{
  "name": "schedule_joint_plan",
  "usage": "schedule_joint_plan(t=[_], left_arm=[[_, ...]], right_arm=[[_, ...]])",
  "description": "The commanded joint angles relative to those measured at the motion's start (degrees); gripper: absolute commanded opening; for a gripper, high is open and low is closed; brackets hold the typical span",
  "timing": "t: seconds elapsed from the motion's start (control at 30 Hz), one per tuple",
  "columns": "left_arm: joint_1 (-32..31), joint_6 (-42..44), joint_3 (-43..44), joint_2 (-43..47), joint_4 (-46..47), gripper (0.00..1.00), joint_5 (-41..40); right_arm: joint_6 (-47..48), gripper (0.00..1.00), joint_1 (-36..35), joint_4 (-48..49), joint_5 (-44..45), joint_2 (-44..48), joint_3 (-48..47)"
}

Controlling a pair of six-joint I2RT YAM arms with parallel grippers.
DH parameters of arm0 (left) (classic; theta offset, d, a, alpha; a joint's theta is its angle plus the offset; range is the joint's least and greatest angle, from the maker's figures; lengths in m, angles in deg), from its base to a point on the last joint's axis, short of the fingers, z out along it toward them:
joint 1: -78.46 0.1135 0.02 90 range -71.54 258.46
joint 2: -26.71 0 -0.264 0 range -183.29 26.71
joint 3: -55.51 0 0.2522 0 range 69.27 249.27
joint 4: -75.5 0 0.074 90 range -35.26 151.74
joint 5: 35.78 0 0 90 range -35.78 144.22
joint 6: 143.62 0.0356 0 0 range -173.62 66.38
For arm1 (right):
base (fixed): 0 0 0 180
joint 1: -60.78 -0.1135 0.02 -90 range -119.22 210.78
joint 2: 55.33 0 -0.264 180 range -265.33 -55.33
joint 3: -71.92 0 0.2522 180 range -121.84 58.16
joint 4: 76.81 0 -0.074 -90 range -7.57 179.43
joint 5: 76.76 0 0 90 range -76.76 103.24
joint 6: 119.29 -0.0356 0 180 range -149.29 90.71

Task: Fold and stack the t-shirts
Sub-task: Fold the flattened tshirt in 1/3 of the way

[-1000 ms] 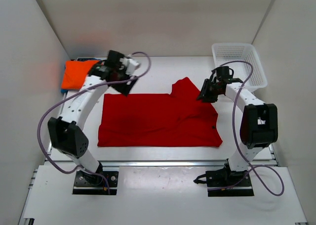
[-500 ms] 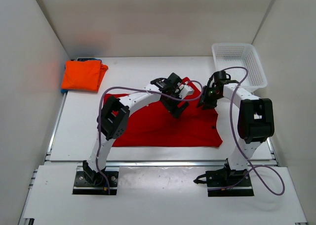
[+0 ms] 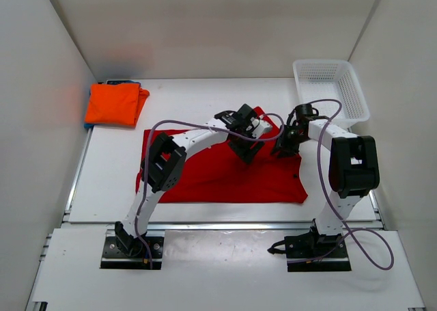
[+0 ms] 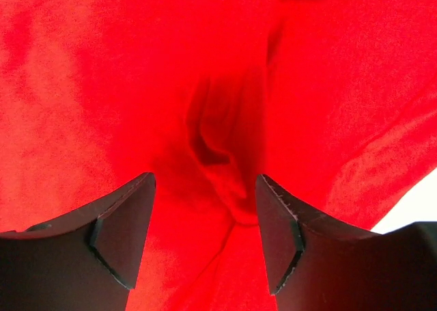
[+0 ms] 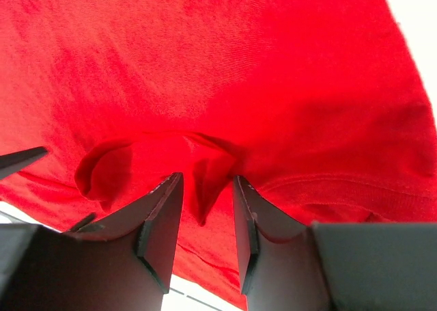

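The deep red t-shirt (image 3: 205, 171) lies spread across the middle of the table, its top right part bunched up. My left gripper (image 3: 246, 145) hovers over that bunched part. In the left wrist view this gripper (image 4: 205, 236) is open, with a ridge of red cloth (image 4: 218, 140) rising between its fingers. My right gripper (image 3: 283, 145) sits just to the right and is partly open above the red t-shirt (image 5: 205, 181). The orange t-shirt (image 3: 116, 104) lies folded at the back left, and a blue edge (image 3: 87, 124) peeks out from under it.
A white lattice basket (image 3: 330, 63) stands at the back right, close behind the right arm. White walls close in the table on the left, back and right. The two grippers are close together over the red t-shirt.
My left arm swung from beside the orange t-shirt over to the top middle of the red one. The right gripper shifted slightly with its fingers apart.
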Motion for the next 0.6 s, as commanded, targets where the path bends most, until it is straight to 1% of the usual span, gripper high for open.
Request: schedule_joint_plan(t=[0.0, 0.1, 0.17, 0.23, 0.27, 0.37, 0.4, 0.43, 0.47, 0.53, 0.57], left_arm=[[-0.7, -0.55, 2.92, -1.04, 0.67, 0.72, -0.17], [-1.39, -0.64, 3.63, -1.74, 0.76, 0.75, -0.45], [-2.01, -0.55, 3.54, -2.36, 0.67, 0.75, -0.8], [-1.92, -0.81, 3.11, -2.7, 0.85, 0.69, -1.15], [-1.75, -0.9, 2.93, -2.19, 0.85, 0.67, -1.67], [-1.57, -1.34, 3.1, -2.62, 1.2, 0.5, -1.94], [-1.31, -1.43, 2.67, -2.36, 1.03, 0.41, -2.55], [-1.05, -1.08, 3.54, -2.36, 0.94, 0.38, -2.99], [-1.04, -1.34, 3.89, -2.18, 0.94, 0.37, -3.0], [-0.96, -1.34, 4.16, -1.57, 0.33, 0.4, -2.47], [-0.87, -1.34, 3.99, -1.83, 0.41, 0.4, -2.03]], right_arm=[[-0.3, 0.33, 0.48, 2.01, -0.5, 0.23, -0.2], [0.05, 0.33, 0.3, 1.84, 0.47, -0.47, -0.47], [-0.21, 0.33, 0.56, 1.84, 0.29, -0.74, -0.21], [-0.13, 0.34, 0.48, 2.28, 0.38, -1.61, -0.12], [-0.12, 0.33, 0.04, 2.28, 0.47, -1.7, -0.29], [-0.04, 0.33, 0.56, 2.19, 0.39, -2.05, -0.47], [-0.04, 0.33, 0.82, 2.88, 0.12, -2.31, -0.38], [-0.12, 0.33, 0.31, 3.5, -0.06, -2.49, -0.56], [0.05, 0.33, 0.73, 3.94, -0.49, -2.67, -0.56], [-0.13, 0.31, 0.74, 5.0, -0.85, -2.75, -0.56], [-0.04, 0.31, 0.65, 4.83, -0.94, -3.1, -0.21]])
